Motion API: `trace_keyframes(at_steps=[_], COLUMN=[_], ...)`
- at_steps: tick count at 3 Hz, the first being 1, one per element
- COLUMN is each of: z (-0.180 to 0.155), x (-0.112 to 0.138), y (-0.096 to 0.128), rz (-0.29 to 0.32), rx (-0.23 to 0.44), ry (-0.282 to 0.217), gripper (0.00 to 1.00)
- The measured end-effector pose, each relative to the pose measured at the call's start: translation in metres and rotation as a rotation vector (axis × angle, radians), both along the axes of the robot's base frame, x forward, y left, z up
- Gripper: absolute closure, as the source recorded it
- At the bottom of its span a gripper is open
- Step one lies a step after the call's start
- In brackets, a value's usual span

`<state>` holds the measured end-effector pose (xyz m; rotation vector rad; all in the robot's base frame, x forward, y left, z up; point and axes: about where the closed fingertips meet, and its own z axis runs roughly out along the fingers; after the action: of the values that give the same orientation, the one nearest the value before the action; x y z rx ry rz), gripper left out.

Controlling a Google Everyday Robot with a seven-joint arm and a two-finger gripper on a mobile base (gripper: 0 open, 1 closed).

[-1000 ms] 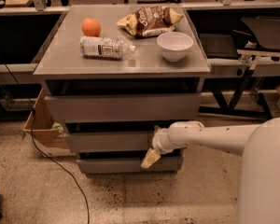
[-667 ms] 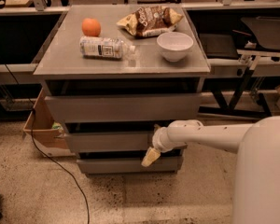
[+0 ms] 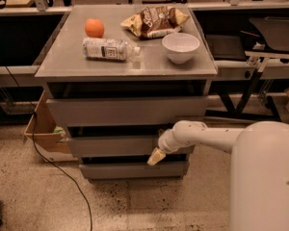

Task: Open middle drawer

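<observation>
1. The gripper (image 3: 156, 156) sits low against the front of the cabinet, its pale tan tip pointing down and to the left at the lower edge of the middle drawer (image 3: 111, 146).
2. Whether the gripper is open or closed cannot be told from this angle, and nothing can be seen held in it.
3. The white arm (image 3: 202, 134) reaches in from the right, from the robot's rounded white body (image 3: 265, 177), which fills the lower right corner.
4. The middle drawer is the grey panel second from the top, flat and without a handle, with a dark gap above it; the gripper is at its right part.
5. Above it is the top drawer (image 3: 125, 110), with a taller and wider front, and below it the bottom drawer (image 3: 135, 170), close to the floor.
6. The grey cabinet top (image 3: 58, 64) carries four things: an orange (image 3: 94, 28) at the back left, a plastic bottle (image 3: 108, 48) lying on its side just in front of the orange, a crumpled chip bag (image 3: 154, 20) at the back, and a white bowl (image 3: 181, 47) in front of the bag on the right.
7. To the left of the cabinet an open cardboard box (image 3: 41, 129) stands on the speckled floor (image 3: 135, 206).
8. A black cable (image 3: 58, 172) runs across the floor from near the box towards the bottom edge.
</observation>
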<state>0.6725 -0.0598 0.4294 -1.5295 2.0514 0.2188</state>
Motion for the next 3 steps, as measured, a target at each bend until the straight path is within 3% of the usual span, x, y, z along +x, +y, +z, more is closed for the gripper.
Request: trace_keyframes(at_steps=[1, 3], z=[-0.015, 0.001], x=[0.002, 0.002], y=[-0.002, -0.003], rz=[-0.002, -0.002], rx=[0.008, 0.008], ry=[0.025, 0.025], gripper=[0.48, 0.94])
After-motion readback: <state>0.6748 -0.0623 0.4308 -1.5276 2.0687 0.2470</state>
